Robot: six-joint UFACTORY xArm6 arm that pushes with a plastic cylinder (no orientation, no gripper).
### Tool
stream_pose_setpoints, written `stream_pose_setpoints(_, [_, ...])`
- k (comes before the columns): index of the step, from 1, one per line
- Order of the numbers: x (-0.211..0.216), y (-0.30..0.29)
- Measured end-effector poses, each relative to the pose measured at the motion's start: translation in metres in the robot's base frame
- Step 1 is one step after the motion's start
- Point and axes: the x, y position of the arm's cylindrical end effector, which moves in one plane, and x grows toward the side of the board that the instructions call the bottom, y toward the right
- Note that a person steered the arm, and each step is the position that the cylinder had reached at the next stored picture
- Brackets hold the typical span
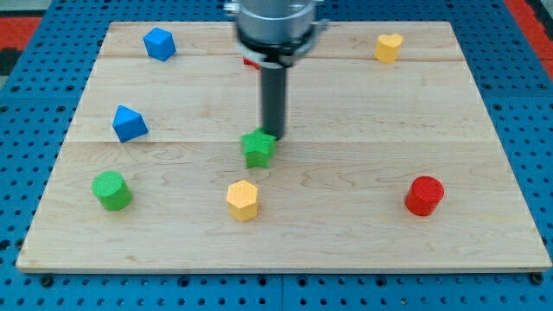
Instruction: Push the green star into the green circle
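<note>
Green star (pixel 258 149) sits mid-board, my tip (pixel 274 135) touching its upper-right edge, a bare rod with no pincer to open or shut. Green circle (pixel 111 190) lies well off toward the view's lower left, so the push line looks nearly right.

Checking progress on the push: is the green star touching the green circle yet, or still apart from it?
Apart. The green star sits mid-board against my tip; the green circle lies well toward the view's left, bare board between.
</note>
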Motion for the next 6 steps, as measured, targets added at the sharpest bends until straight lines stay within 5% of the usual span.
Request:
stream_pose_setpoints(1, [-0.005, 0.075])
stream_pose_setpoints(2, [0.010, 0.056])
stream_pose_setpoints(3, [0.010, -0.040])
stream_pose_setpoints(4, [0.011, -0.070])
stream_pose_setpoints(5, [0.006, -0.012])
stream_pose_setpoints(6, [0.031, -0.027])
